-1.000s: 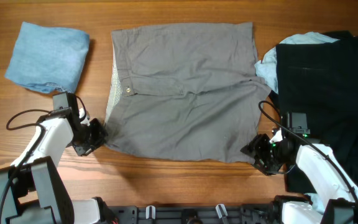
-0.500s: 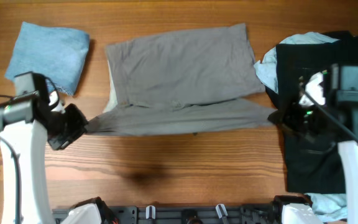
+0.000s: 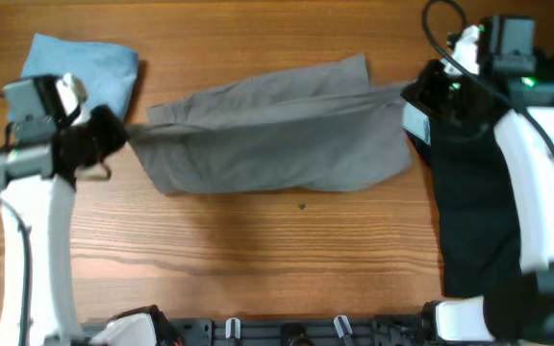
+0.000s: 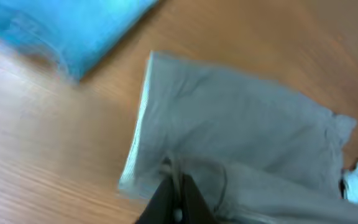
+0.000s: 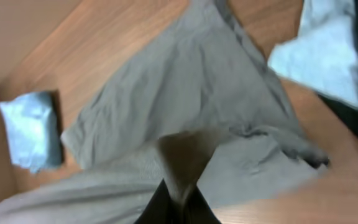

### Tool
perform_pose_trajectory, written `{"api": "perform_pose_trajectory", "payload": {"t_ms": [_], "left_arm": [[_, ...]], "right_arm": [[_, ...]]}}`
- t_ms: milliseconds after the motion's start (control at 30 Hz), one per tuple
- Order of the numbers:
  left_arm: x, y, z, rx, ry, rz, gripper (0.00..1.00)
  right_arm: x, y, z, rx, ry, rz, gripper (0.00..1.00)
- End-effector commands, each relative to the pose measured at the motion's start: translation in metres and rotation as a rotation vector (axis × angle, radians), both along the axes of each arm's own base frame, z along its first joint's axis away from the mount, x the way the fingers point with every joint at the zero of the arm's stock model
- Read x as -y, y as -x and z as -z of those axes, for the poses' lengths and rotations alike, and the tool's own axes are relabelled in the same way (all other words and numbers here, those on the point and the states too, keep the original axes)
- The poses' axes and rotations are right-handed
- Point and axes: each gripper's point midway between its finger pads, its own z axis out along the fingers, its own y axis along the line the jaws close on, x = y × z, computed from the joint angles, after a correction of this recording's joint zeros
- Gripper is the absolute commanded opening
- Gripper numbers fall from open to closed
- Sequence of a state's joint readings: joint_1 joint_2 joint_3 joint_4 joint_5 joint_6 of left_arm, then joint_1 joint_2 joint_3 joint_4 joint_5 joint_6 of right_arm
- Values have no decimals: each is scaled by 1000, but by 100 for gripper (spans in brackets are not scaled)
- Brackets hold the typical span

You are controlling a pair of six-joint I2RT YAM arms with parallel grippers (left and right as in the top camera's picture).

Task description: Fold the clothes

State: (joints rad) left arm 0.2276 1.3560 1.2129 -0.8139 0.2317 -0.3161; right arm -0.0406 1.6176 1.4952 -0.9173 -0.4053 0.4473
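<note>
The grey-khaki shorts (image 3: 277, 135) lie across the table's middle, folded over on themselves. My left gripper (image 3: 123, 133) is shut on their left edge and holds it raised; the cloth pinched in the fingers shows in the left wrist view (image 4: 174, 186). My right gripper (image 3: 414, 94) is shut on the shorts' right corner, with the cloth pinched in the right wrist view (image 5: 179, 186). The shorts stretch taut between both grippers. A folded bright blue garment (image 3: 80, 72) lies at the far left. A black garment (image 3: 474, 192) covers the right side, with a pale blue one (image 3: 414, 120) at its left edge.
Bare wooden table (image 3: 258, 259) lies in front of the shorts. The bright blue garment sits just behind my left arm. The black garment runs from the back edge almost to the front edge under my right arm.
Both grippers have lifted the shorts' near edge and carried it towards the back of the table, over the far half. The shorts went from flat to folded over.
</note>
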Motion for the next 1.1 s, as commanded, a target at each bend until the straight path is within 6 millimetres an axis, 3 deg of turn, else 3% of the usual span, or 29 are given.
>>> {"api": "perform_pose_trajectory", "payload": {"t_ms": [0,67,100,133,167,200,233,300,400,600,667,700,733,800,933,1000,1067], "left_arm": [[-17,-58,33,28,-144,-17,4],[-13,-89,61,46,-146,0,4],[-14,-96,78,26,-126,-19,4],[-14,-97,87,9,-121,-20,4],[-14,-96,97,-15,-119,-19,7],[-14,-96,104,-33,-117,-18,38],[-15,-95,107,-42,-119,-19,54],[-15,-94,107,-45,-118,-19,64],[-13,-81,115,-109,-109,-15,78],[9,7,159,-459,-50,108,78],[17,19,176,-476,-15,143,79],[22,20,183,-465,6,151,76],[25,21,188,-452,20,157,66],[25,19,198,-416,14,157,35],[38,11,196,-360,82,190,21],[42,10,195,-356,101,198,4],[37,24,199,-412,75,208,4]], "right_arm": [[31,-43,42,-9,71,77,4],[31,-80,68,52,55,68,4],[30,-98,84,78,53,64,4],[30,-106,94,90,51,63,11],[26,-119,110,108,37,48,56],[22,-124,125,103,24,35,81],[19,-124,135,90,9,23,88],[19,-118,146,69,37,-28,88],[18,-97,145,27,85,-120,89],[27,-6,129,-290,69,-121,89],[24,17,131,-379,60,-149,90],[23,25,131,-405,61,-171,90],[22,29,131,-417,57,-180,90],[19,33,130,-419,45,-212,90],[6,31,126,-372,5,-289,90],[3,26,125,-351,12,-298,90],[1,20,125,-321,22,-309,91]]}}
